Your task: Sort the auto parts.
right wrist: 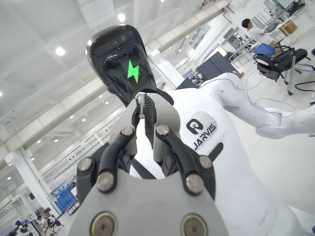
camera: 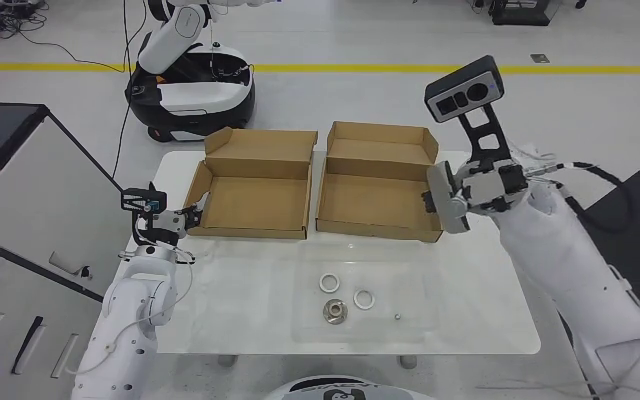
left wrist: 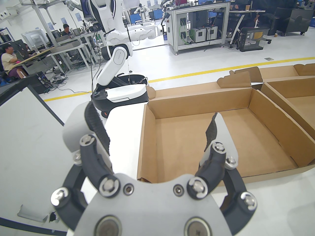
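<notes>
Beside the right box (camera: 375, 200), at its right edge, the right hand (right wrist: 144, 106) grips a bolt (right wrist: 140, 104) above the bench (camera: 250, 300). Left hand (left wrist: 153, 111) — spread wide — sits beside the left box (camera: 255, 200); white rings (camera: 328, 283) and a metal nut (camera: 334, 311) lie nearer.

Ahead of our left end effector (left wrist: 152, 114), the left box (left wrist: 149, 148) presents its near wall, too low to block a level pass; above its rim we see open room. By our right end effector (camera: 433, 200), the right box (camera: 375, 200) stands open-topped.
</notes>
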`<act>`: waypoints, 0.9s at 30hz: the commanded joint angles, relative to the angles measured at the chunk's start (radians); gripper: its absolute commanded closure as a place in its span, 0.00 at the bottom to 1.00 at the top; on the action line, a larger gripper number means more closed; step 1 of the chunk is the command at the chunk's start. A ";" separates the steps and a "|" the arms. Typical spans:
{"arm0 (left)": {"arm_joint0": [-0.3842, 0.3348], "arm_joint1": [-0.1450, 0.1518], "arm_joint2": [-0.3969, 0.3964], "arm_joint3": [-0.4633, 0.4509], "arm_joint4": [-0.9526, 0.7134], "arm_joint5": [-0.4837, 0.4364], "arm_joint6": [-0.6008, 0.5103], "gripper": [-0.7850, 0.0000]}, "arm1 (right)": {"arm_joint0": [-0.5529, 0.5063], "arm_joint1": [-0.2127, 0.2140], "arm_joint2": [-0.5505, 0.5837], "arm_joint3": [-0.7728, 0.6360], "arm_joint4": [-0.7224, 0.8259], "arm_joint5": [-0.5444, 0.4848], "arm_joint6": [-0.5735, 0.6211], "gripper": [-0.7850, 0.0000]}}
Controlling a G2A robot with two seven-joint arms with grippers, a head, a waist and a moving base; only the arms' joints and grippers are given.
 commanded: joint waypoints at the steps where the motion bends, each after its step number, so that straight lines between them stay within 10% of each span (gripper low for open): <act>1: 0.000 0.000 0.000 0.000 0.000 0.000 0.000 0.00 | -0.007 -0.003 0.011 -0.001 0.001 0.002 -0.001 1.00; 27: 0.000 0.000 0.000 0.000 0.000 0.000 0.000 0.00 | -0.103 -0.065 0.105 -0.023 0.124 0.027 -0.028 1.00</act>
